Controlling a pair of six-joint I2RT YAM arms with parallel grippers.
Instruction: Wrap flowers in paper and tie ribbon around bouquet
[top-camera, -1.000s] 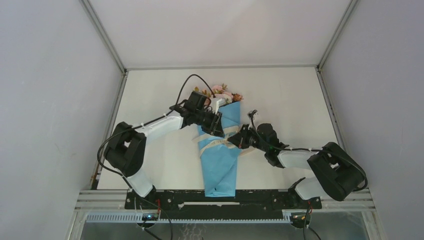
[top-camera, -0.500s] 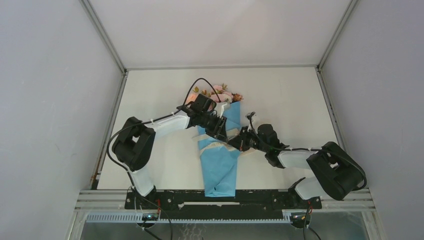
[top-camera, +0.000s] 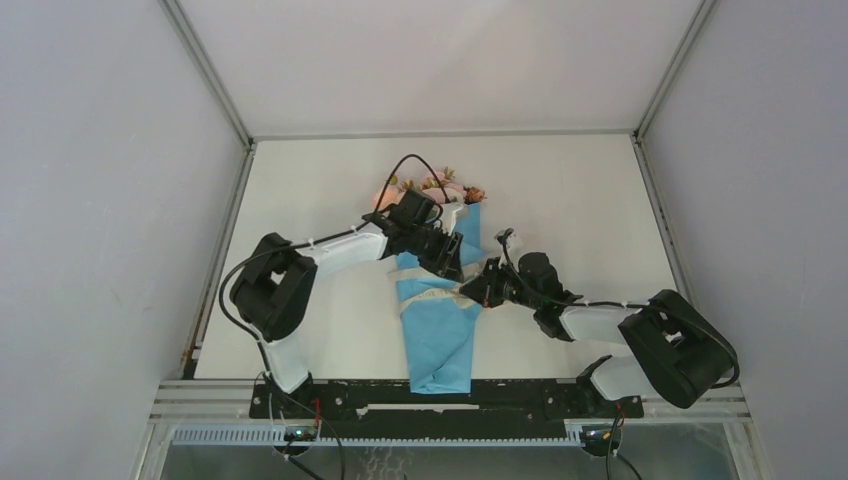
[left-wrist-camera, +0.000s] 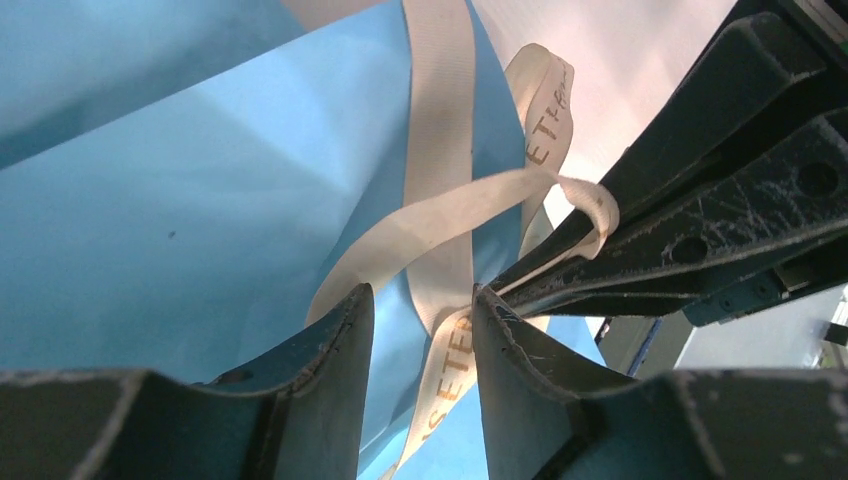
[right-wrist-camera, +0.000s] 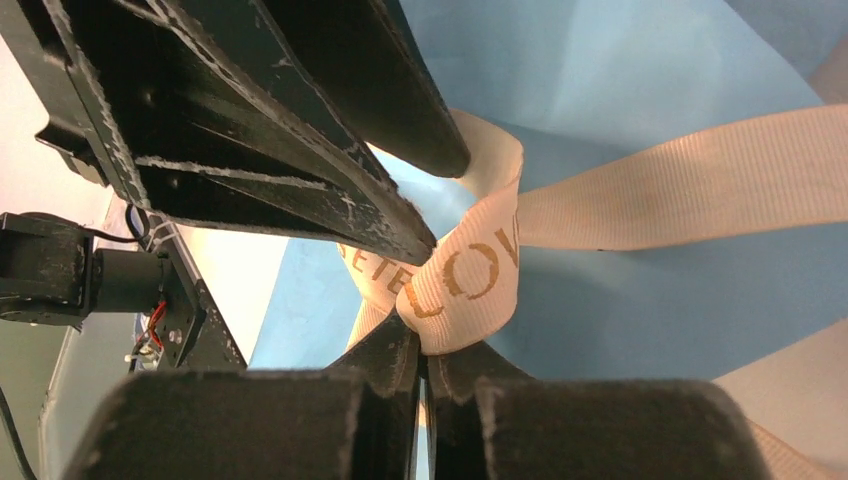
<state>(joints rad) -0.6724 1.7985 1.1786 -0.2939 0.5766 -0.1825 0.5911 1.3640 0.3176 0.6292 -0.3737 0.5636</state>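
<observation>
The bouquet lies on the table, a cone of light blue paper with the flowers poking out at its far end. The cream ribbon crosses the cone's middle. My left gripper is open above the cone, and a lettered ribbon strand runs loose between its fingers. In the top view the left gripper is close to my right gripper. The right gripper is shut on a folded loop of ribbon over the cone, near its right side.
White tabletop enclosed by grey walls and metal frame rails. The two grippers' fingers almost touch over the ribbon crossing. The paper's narrow end reaches the table's near edge by the arm bases.
My left gripper has moved nearer and rightward along the cone toward the right gripper, and its jaws have spread wider. The right gripper has barely shifted, still holding the ribbon.
</observation>
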